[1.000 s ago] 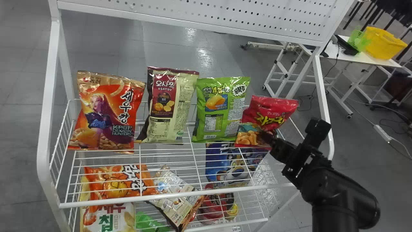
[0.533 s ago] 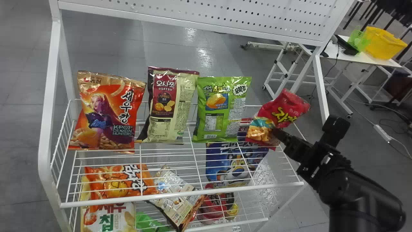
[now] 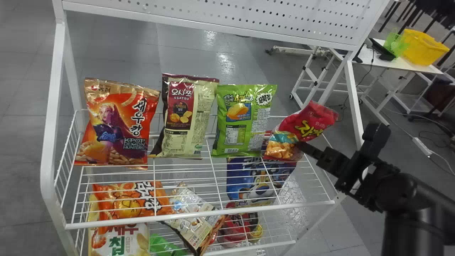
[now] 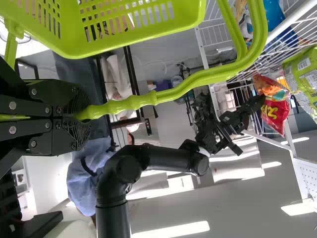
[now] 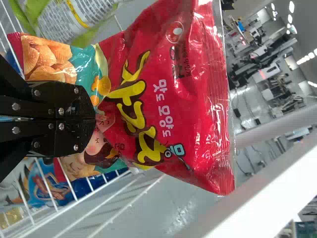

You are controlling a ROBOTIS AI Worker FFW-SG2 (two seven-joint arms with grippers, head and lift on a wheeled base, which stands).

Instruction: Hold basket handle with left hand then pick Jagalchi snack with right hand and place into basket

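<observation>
Jagalchi snack (image 3: 311, 122), a glossy, crinkled red bag, tilts near the right edge of the white wire shelf (image 3: 199, 214), pinched in the right claw (image 3: 299, 145). The left claw (image 4: 83, 113) grips the slotted lime basket's (image 4: 138, 38) curved handle (image 4: 178, 90). Grey tiled floor (image 3: 21, 142) spreads behind.

I've brought the shiny red Jagalchi snack bag (image 3: 314, 122) rightward with my black two-fingered right gripper (image 3: 299, 146), tipping its top right and opening a gap from the green bag (image 3: 245, 121). Both then eased slightly left, while my black right forearm (image 3: 405, 197) kept swinging right.
</observation>
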